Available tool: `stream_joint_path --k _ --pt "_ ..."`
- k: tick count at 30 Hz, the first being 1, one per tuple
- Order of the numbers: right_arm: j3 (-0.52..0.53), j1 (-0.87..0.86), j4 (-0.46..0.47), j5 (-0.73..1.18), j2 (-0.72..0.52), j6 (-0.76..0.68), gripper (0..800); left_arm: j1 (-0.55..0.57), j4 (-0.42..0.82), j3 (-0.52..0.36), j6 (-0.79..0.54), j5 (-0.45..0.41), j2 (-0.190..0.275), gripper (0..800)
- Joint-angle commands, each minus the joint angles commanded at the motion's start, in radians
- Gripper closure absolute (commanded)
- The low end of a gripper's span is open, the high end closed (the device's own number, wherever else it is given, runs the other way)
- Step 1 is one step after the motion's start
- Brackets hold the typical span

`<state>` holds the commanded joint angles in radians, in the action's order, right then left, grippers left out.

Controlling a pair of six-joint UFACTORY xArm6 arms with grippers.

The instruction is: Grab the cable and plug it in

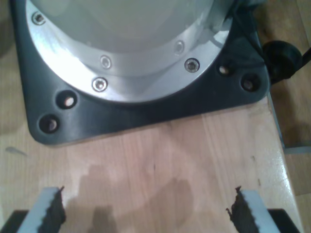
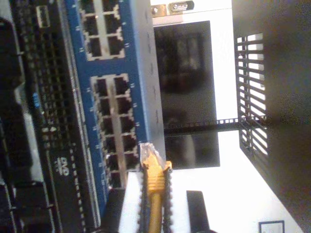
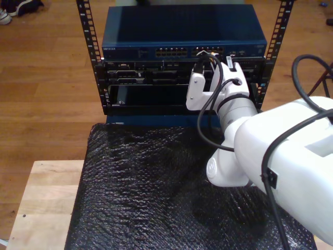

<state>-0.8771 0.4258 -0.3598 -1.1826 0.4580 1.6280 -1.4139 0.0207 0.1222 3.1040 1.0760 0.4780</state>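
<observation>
Orange-yellow cable (image 2: pixel 155 194) clamped in my second gripper (image 2: pixel 154 204), clear plug (image 2: pixel 147 153) at blue switch (image 2: pixel 104 73) ports; my first gripper (image 1: pixel 146 213) wide open, empty, over wooden table (image 1: pixel 170 160).

The exterior view looks down from behind an arm (image 3: pixel 270 151), facing the rack (image 3: pixel 182 57) across a black mat (image 3: pixel 140 192). The second wrist view sits close to the blue switch (image 2: pixel 114 116), looking along its ports, rolled sideways; both share that switch. The first wrist view points down at a wooden table (image 1: pixel 165 165) and arm base (image 1: pixel 146 107), close up
</observation>
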Motion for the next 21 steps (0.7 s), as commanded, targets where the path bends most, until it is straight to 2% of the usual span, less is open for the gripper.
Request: stream_joint_path --k 12,17,21 --pt "-0.043 -0.02 -0.003 -0.038 0.051 0.08 800 0.002 0.0 0.0 0.0 0.0 0.0 0" --pt "-0.072 -0.02 -0.075 -0.038 0.072 0.086 800 0.0 0.0 0.0 0.0 0.0 0.0 0" --pt "-0.106 -0.02 -0.084 -0.04 0.104 0.103 800 0.0 0.0 0.0 0.0 0.0 0.0 0"
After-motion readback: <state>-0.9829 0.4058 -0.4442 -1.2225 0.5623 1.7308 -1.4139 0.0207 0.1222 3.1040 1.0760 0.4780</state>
